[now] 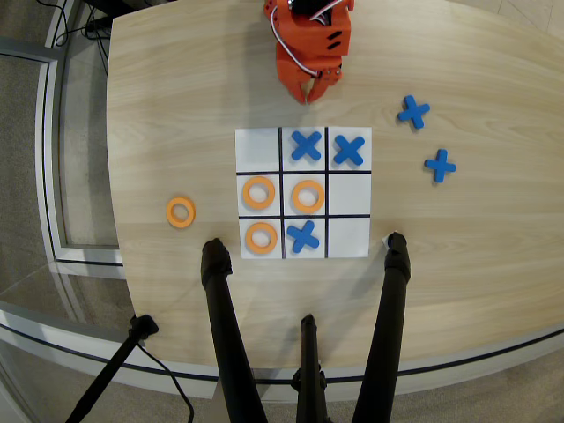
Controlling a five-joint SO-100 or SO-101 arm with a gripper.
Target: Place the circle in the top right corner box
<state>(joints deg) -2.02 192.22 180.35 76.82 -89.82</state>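
The flat orange plastic ring lies flat on the wooden worktop, left of the white paper grid. The grid holds three orange rings and three blue crosses. The orange fingers are pressed together, empty.

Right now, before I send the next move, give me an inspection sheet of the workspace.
Surface: wooden table, white 3x3 grid sheet at centre.
Job's things: three orange rings in cells; spare ring on the table left of the sheet. Overhead-view top right cell holds a blue X; top left cell is bare.
Clutter: blue Xs at; two off-sheet.
Gripper: gripper above the sheet, empty, looks shut.
Cables: black cable, bottom left.
Surroundings: black tripod legs.
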